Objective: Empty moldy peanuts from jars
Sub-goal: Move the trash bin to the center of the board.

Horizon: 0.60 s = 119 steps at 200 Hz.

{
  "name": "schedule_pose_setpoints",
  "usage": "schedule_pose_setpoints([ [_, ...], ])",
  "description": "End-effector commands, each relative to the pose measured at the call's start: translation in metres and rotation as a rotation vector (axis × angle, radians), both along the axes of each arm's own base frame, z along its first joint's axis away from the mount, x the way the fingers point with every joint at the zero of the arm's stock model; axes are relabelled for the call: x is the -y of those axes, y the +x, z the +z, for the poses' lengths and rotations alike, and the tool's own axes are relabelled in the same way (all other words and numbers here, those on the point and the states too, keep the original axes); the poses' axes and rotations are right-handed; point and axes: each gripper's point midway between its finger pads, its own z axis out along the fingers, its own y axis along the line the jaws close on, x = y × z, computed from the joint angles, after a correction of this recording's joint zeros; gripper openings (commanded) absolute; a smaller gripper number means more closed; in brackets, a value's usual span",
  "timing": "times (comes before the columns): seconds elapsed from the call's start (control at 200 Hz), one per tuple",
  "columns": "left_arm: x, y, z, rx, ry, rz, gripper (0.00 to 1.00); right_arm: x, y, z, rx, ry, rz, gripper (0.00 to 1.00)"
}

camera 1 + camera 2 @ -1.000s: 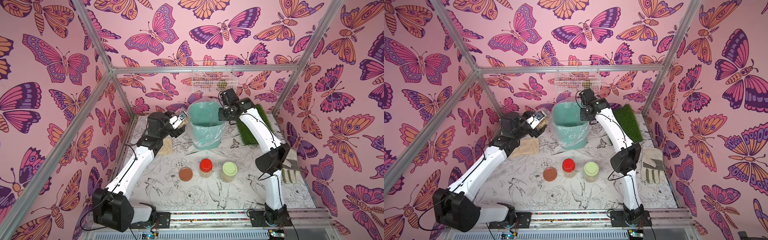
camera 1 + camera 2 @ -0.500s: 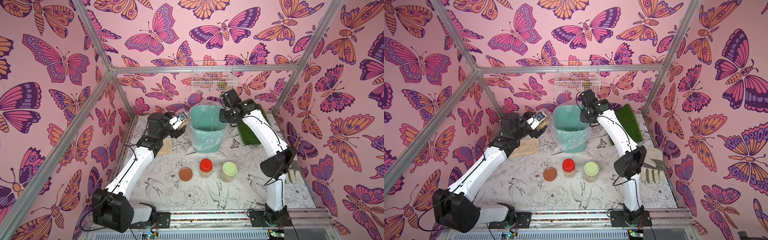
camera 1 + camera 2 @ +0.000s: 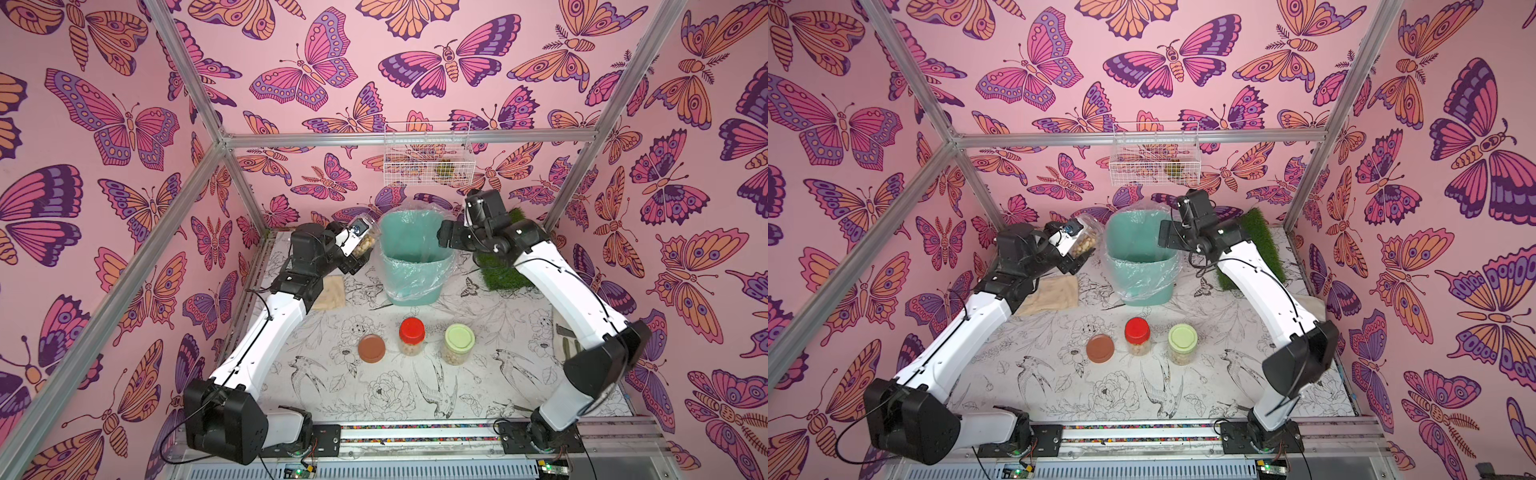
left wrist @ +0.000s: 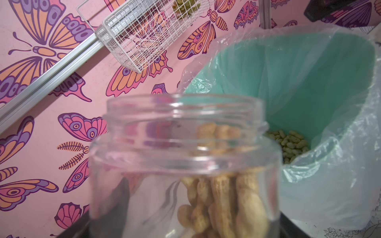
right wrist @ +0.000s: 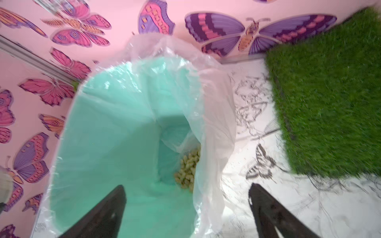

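Note:
My left gripper [image 3: 358, 248] is shut on an open clear jar [image 3: 368, 239] [image 4: 185, 154], held tilted just left of the mint-green bin [image 3: 411, 286]. Moldy peanuts [image 4: 224, 202] lie heaped against the jar's lower wall. More peanuts [image 4: 292, 144] [image 5: 188, 169] sit at the bottom of the lined bin. My right gripper [image 3: 446, 239] [image 5: 186, 189] hangs open over the bin's right rim, one finger inside the liner and one outside. A red-lidded jar [image 3: 411, 334] and a green-lidded jar [image 3: 459, 343] stand on the table with peanuts inside. A brown lid [image 3: 371, 348] lies beside them.
A green grass mat [image 3: 503, 266] lies right of the bin, under my right arm. A beige cloth [image 3: 330, 293] lies under my left wrist. A white wire basket [image 3: 428, 160] hangs on the back wall above the bin.
My right gripper has gone from shut to wide open at the bin's right rim, and its elbow has swung right. The left arm and its jar have not moved.

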Motion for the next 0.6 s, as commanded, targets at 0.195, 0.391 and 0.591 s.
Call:
schedule_pose_setpoints([
  [0.195,0.007,0.010,0.067,0.217,0.193,-0.091,0.00,-0.001,-0.049,0.006,0.271,0.157,0.131,0.99],
  [0.391,0.019,0.015,0.074,0.288,0.447,-0.189,0.00,0.007,-0.074,-0.033,0.245,0.135,0.148,0.99],
  [0.591,0.041,0.028,0.076,0.384,0.758,-0.270,0.00,0.009,-0.084,-0.054,0.205,0.121,0.159,0.99],
])
